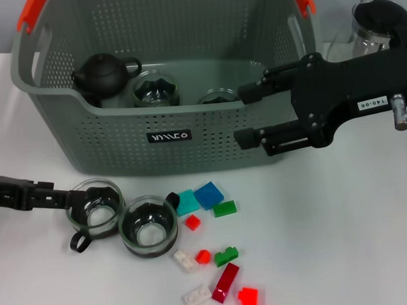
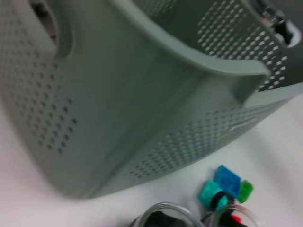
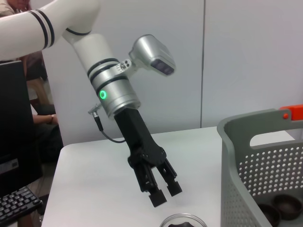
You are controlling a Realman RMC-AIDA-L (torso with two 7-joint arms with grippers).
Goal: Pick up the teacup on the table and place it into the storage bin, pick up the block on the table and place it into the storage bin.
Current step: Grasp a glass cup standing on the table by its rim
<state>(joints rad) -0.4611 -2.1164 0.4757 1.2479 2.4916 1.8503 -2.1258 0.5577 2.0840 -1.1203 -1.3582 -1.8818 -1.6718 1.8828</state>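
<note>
The grey-green storage bin (image 1: 120,123) with orange handles stands at the back of the white table. Two glass teacups (image 1: 94,211) (image 1: 149,226) sit in front of it, and several coloured blocks (image 1: 209,193) lie to their right. My left gripper (image 1: 83,198) reaches in from the left, open, with its fingertips at the rim of the left teacup. In the right wrist view this left gripper (image 3: 165,194) hangs just above a teacup's rim (image 3: 182,220). My right gripper (image 1: 246,116) hovers open and empty over the bin's right front corner.
Inside the bin lie a black teapot (image 1: 100,72) and two glass cups (image 1: 154,88). A glass pot with a black lid (image 1: 378,24) stands at the back right. The left wrist view shows the bin's wall (image 2: 118,118) close by, with blocks (image 2: 222,184) below it.
</note>
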